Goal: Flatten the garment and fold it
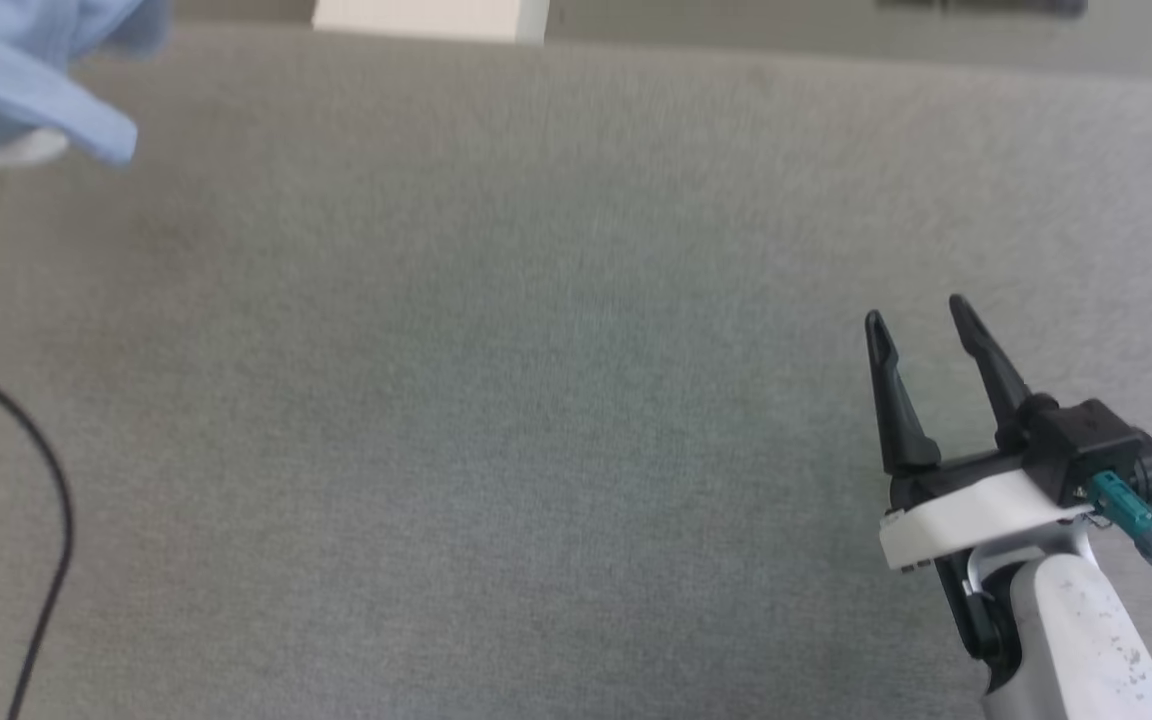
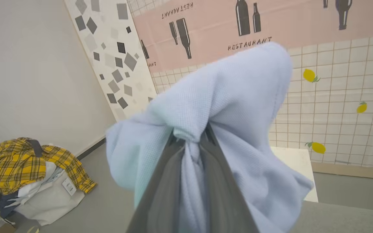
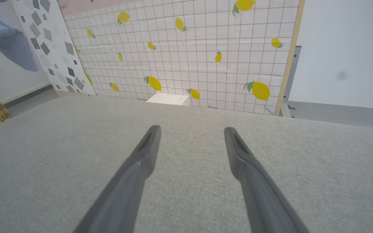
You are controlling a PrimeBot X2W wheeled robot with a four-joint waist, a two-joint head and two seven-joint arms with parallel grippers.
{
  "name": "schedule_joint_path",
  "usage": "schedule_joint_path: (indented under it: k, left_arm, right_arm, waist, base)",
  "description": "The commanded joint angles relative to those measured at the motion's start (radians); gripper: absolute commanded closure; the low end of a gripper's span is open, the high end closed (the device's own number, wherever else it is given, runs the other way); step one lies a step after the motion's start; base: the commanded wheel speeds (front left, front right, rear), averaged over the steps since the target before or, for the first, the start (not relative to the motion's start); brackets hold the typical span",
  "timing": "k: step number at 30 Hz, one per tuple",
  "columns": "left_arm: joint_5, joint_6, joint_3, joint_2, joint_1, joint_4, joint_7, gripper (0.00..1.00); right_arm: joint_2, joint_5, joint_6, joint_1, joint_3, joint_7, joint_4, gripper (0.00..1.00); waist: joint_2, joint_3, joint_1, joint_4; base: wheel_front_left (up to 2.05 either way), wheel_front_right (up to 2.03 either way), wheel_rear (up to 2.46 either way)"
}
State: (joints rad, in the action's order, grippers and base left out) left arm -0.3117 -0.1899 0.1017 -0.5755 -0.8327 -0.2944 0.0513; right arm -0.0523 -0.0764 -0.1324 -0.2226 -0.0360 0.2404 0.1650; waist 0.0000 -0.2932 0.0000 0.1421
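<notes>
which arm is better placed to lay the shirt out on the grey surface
Probably left: the left tool is shut on the shirt, fabric bunched between its fingers. The right tool is open and empty over the grey surface.

— Did you look at the garment point(image 2: 238, 97)? It was soft cloth, a fine waffle knit, matt.
— Yes. And the table top point(image 1: 536, 400) before you was covered with grey woven fabric, slightly rough.
— You saw the right gripper point(image 1: 916, 310) too: dark matt plastic, on a smooth white plastic plate point(image 1: 976, 505).
— The black cable point(image 1: 68, 520) looked smooth, like rubber.
</notes>
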Motion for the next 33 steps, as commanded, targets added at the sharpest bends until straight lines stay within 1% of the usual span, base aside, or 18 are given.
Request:
schedule_joint_path:
  k: [1, 5, 11, 17, 19, 22, 26, 29, 33]
  left_arm:
    - [0.024, 0.013, 0.019, 0.004, -0.035, 0.006, -0.028, 1.00]
    - [0.048, 0.052, 0.089, 0.043, -0.089, 0.016, -0.068, 1.00]
    - [0.047, 0.113, 0.190, 0.138, -0.140, 0.009, -0.088, 1.00]
    - [0.008, 0.158, 0.281, 0.268, -0.126, -0.025, -0.085, 1.00]
    - [-0.024, 0.174, 0.306, 0.320, -0.102, -0.055, -0.072, 1.00]
    - [-0.065, 0.196, 0.337, 0.381, -0.060, -0.108, -0.051, 1.00]
    - [-0.123, 0.217, 0.376, 0.444, 0.021, -0.223, 0.032, 1.00]
    - [-0.147, 0.236, 0.430, 0.472, 0.078, -0.327, 0.149, 1.00]
    - [-0.165, 0.258, 0.499, 0.491, 0.131, -0.454, 0.313, 1.00]
  right_arm:
    - [0.001, -0.015, 0.002, 0.013, -0.003, 0.011, 0.004, 0.00]
    - [0.002, -0.036, 0.002, 0.035, -0.002, 0.013, 0.014, 0.00]
    - [0.002, -0.042, 0.002, 0.068, 0.012, 0.011, 0.016, 0.00]
    - [0.002, -0.045, 0.002, 0.085, 0.022, 0.000, 0.000, 0.00]
    - [0.002, -0.045, 0.002, 0.087, 0.027, -0.003, -0.005, 0.00]
    - [0.002, -0.046, 0.002, 0.090, 0.032, -0.007, -0.010, 0.00]
    - [0.002, -0.055, 0.002, 0.089, 0.020, -0.009, -0.012, 0.00]
    - [0.002, -0.063, 0.002, 0.089, 0.016, -0.008, -0.013, 0.00]
    - [0.002, -0.065, 0.002, 0.092, 0.010, -0.006, -0.011, 0.00]
  waist:
    - [0.0000, 0.128, 0.0000, -0.032]
    - [0.0000, 0.177, 0.0000, -0.089]
    - [0.0000, 0.215, 0.0000, -0.185]
    - [0.0000, 0.216, 0.0000, -0.280]
    - [0.0000, 0.213, 0.0000, -0.307]
    - [0.0000, 0.206, 0.0000, -0.337]
    - [0.0000, 0.201, 0.0000, -0.381]
    - [0.0000, 0.196, 0.0000, -0.402]
    - [0.0000, 0.194, 0.0000, -0.416]
  base:
    - [0.00, 0.00, 0.00]
    - [0.00, 0.00, 0.00]
    - [0.00, 0.00, 0.00]
    - [0.00, 0.00, 0.00]
    - [0.00, 0.00, 0.00]
    - [0.00, 0.00, 0.00]
    - [0.00, 0.00, 0.00]
    - [0.00, 0.00, 0.00]
    - [0.00, 0.00, 0.00]
